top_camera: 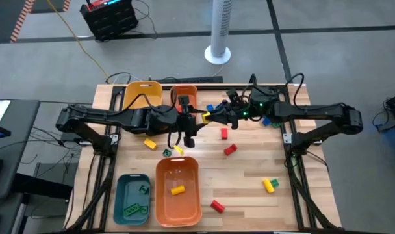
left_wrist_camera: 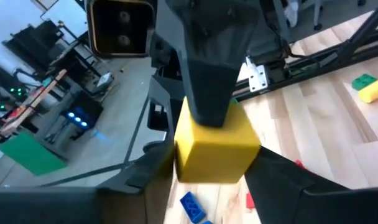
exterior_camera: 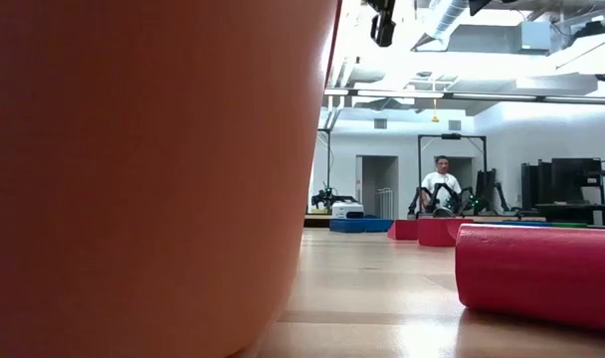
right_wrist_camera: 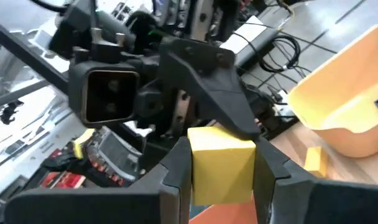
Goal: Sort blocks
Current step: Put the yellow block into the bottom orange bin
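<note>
At the lower left of my overhead view the teal bin (top_camera: 131, 198) holds some green blocks (top_camera: 136, 209), and the big orange bin (top_camera: 178, 195) beside it holds one yellow block (top_camera: 177, 190). Up toward the frame's middle, just below and right of the small red-orange bin (top_camera: 142, 95), my two arms meet above the desk (top_camera: 249, 169). The left hand (left_wrist_camera: 215, 179) is clenched on a yellow cube (left_wrist_camera: 217, 146), its fingers pressed to two opposite faces. The right hand (right_wrist_camera: 221, 177) grasps the same cube from the other side, so both hold it at once, clear of the wood. Just right of that, two red blocks (top_camera: 227, 142) lie on the boards; another red one (top_camera: 217, 206) sits at lower centre. Further right lies a yellow and green pair (top_camera: 269, 185).
</note>
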